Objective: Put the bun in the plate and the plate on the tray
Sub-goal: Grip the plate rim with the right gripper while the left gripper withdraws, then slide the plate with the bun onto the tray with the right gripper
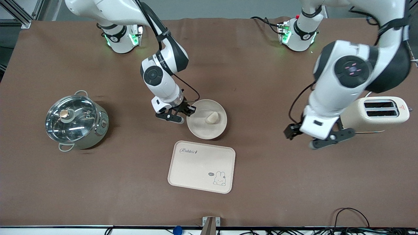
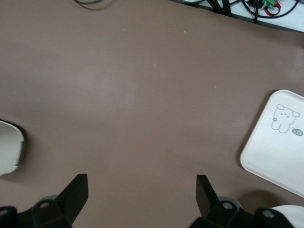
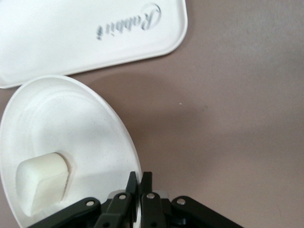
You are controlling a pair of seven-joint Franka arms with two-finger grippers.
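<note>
The tray (image 1: 201, 166) lies bare nearest the camera, long axis running between the arms' ends. Just farther off, the bun (image 1: 212, 117) already sits in the plate (image 1: 207, 123); moving the plate remains. The right gripper (image 1: 190, 110) pinches its rim. The left gripper (image 2: 140, 187) moves spread beside the toaster (image 1: 375, 114).
</note>
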